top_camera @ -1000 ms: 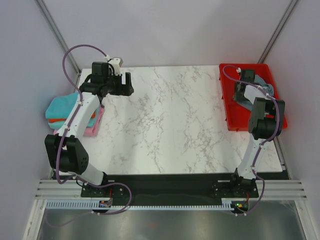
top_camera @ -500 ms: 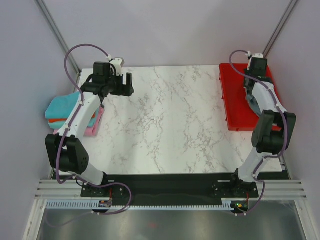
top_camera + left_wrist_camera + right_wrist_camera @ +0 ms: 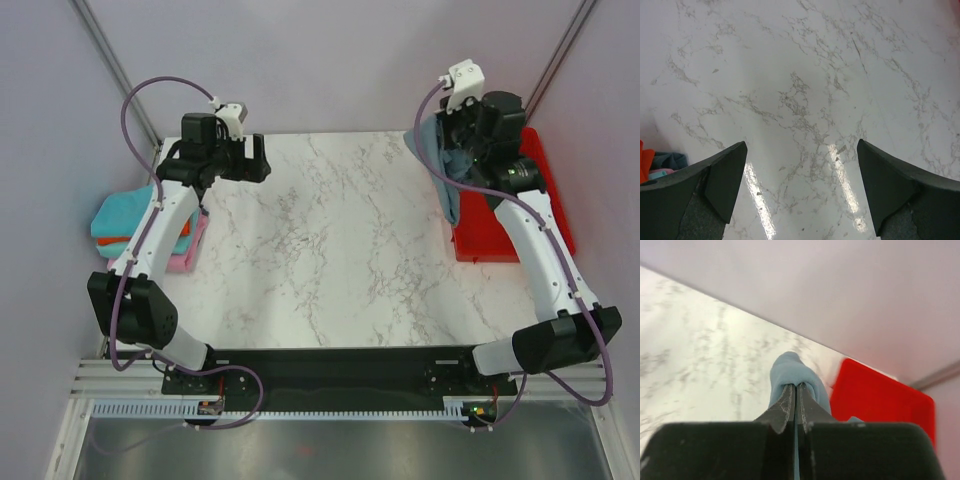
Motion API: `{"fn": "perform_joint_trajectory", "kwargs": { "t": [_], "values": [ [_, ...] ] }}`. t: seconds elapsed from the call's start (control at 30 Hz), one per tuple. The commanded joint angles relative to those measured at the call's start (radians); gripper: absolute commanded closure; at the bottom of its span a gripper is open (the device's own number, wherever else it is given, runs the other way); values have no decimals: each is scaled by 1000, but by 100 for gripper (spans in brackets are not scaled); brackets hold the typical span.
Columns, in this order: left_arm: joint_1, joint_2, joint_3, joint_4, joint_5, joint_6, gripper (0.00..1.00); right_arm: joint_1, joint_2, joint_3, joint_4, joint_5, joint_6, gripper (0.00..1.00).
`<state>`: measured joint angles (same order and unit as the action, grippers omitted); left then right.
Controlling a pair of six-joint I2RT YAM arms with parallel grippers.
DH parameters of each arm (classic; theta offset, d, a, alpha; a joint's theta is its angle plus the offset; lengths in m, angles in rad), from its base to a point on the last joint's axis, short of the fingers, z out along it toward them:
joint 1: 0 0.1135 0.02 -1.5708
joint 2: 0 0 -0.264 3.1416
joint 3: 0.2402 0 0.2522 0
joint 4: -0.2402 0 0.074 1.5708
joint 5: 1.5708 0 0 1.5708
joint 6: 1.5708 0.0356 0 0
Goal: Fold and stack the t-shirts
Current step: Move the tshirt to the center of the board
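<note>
Over at the far right corner of the white marble-patterned tabletop sits the red plastic tray, and most of its inside is hidden behind the right arm and hanging cloth, so I can't tell what lies in it. Up above the tray's left edge, the right gripper has its jaws pinched tight together on a fold of the large slate grey-blue t-shirt. The shirt is off the table, draping down from the fingers in a long bunch along the tray's near-left side. Across on the left, the left gripper hangs over bare marble near the far-left corner, jaws spread wide, nothing between them, touching nothing. Just beside that arm, at the table's left edge, is the stack: folded teal t-shirt on top, folded orange t-shirt peeking out beneath it, folded pink t-shirt at the bottom.
</note>
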<state>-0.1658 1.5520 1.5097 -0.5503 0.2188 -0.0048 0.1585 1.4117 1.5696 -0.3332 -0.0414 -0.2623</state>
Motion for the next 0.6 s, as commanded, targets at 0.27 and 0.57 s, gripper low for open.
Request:
{"fn": "perform_joint_trajectory", "kwargs": {
  "t": [0.27,0.57],
  "values": [
    [-5,-7,-19,18,28,-75,6,320,162,306,48,-215,79,100],
    [-5,-43,-149,18,34,-96,10,335,293,50,161,-106,133,100]
  ]
}}
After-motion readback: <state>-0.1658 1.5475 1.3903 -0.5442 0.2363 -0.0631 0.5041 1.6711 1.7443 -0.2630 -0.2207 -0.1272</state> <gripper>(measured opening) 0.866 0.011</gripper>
